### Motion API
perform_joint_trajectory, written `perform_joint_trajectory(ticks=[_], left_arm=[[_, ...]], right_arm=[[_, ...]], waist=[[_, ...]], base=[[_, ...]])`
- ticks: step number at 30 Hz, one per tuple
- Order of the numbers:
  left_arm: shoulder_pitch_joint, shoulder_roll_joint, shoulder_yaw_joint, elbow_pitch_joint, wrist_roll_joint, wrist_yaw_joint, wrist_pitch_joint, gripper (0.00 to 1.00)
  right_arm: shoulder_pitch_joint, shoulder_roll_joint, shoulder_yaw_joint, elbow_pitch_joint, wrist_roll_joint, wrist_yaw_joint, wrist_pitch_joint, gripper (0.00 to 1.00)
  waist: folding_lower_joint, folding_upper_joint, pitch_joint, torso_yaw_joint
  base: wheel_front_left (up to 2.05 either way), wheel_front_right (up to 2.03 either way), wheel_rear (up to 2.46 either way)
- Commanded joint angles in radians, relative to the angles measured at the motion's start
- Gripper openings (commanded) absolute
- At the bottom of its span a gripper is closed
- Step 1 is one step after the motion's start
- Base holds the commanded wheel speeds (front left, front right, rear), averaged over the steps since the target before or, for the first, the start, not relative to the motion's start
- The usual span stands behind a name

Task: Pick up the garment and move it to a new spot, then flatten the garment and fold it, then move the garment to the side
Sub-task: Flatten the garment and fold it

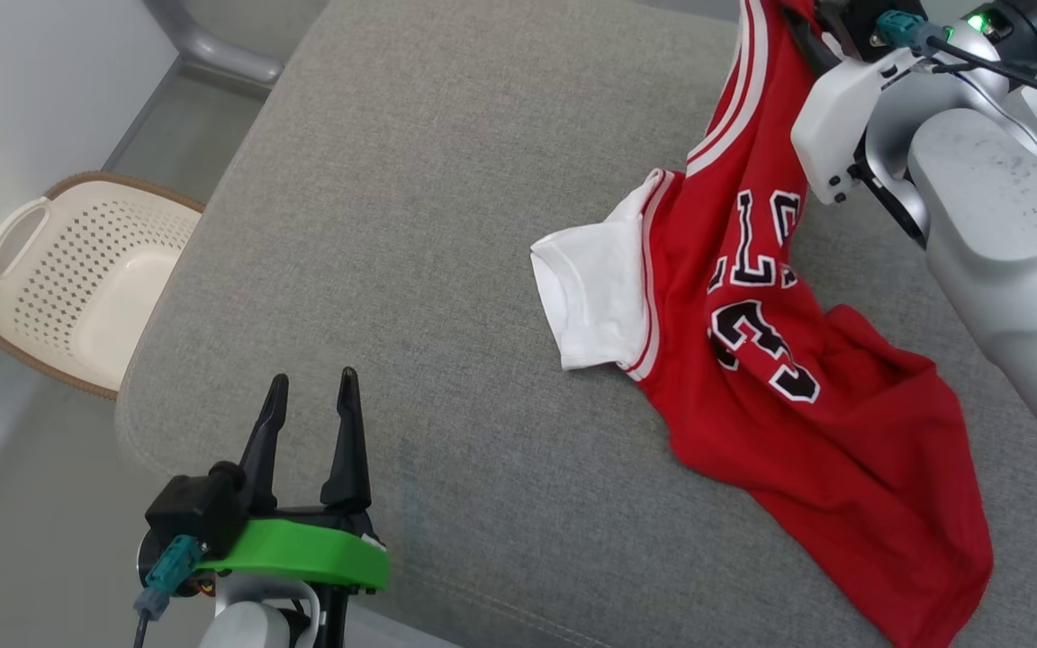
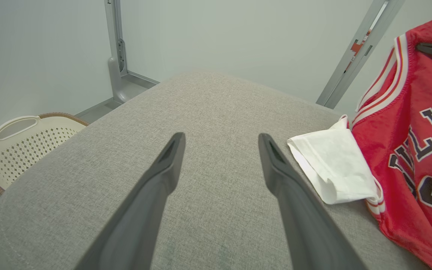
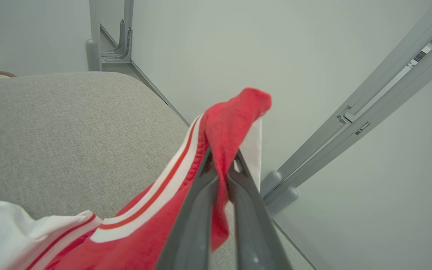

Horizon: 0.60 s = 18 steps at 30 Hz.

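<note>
Grey cushion point(image 1: 437, 180) under red jersey point(image 1: 807, 423); right gripper point(image 3: 221, 161) clamps its raised edge, left gripper point(image 1: 313, 382) spread wide, empty.

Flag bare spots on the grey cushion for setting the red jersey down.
Widest bare stretch of grey fabric cushion: the far and middle part, between the white sleeve and the cushion's left edge. A smaller patch ahead of the open left gripper. Crowded on the right, where the red jersey sprawls, pinched by the right gripper.
</note>
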Motion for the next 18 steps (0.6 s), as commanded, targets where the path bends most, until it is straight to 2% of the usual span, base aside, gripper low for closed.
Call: perform_joint_trajectory(ticks=[1, 2, 3, 4, 5, 12, 18], left_arm=[[-0.019, 0.002, -0.002, -0.004, -0.001, 0.007, 0.000, 1.00], [-0.021, 0.002, -0.003, -0.006, -0.004, 0.009, 0.000, 1.00], [-0.023, 0.002, -0.004, -0.007, -0.006, 0.011, 0.000, 1.00], [-0.025, 0.002, -0.005, -0.007, -0.007, 0.014, 0.000, 1.00], [-0.027, 0.002, -0.004, -0.006, -0.008, 0.016, 0.000, 1.00], [-0.030, 0.002, 0.017, -0.005, 0.017, 0.013, 0.000, 1.00], [-0.013, 0.002, 0.055, -0.003, 0.054, -0.001, 0.000, 1.00]], right_arm=[[-0.019, 0.009, -0.003, 0.028, -0.012, -0.001, -0.026, 0.00], [-0.026, 0.020, -0.012, 0.053, -0.014, -0.001, -0.044, 0.00], [-0.028, 0.032, -0.018, 0.076, -0.012, -0.001, -0.052, 0.19], [-0.023, 0.050, -0.020, 0.104, -0.002, -0.001, -0.047, 0.49], [-0.022, 0.060, -0.021, 0.121, 0.000, -0.001, -0.047, 1.00], [0.005, 0.104, -0.019, 0.179, 0.053, -0.001, -0.103, 1.00], [0.055, 0.087, -0.012, 0.145, 0.152, -0.001, -0.126, 1.00]], waist=[[0.0000, -0.0001, 0.032, 0.026], [0.0000, -0.0001, 0.036, 0.026], [0.0000, -0.0001, 0.038, 0.026], [0.0000, -0.0001, 0.039, 0.024], [0.0000, -0.0001, 0.040, 0.022], [0.0000, -0.0001, 0.023, -0.032], [0.0000, -0.0001, -0.020, -0.112]], base=[[0.00, 0.00, 0.00], [0.00, 0.00, 0.00], [0.00, 0.00, 0.00], [0.00, 0.00, 0.00], [0.00, 0.00, 0.00], [0.00, 0.00, 0.00], [0.00, 0.00, 0.00]])
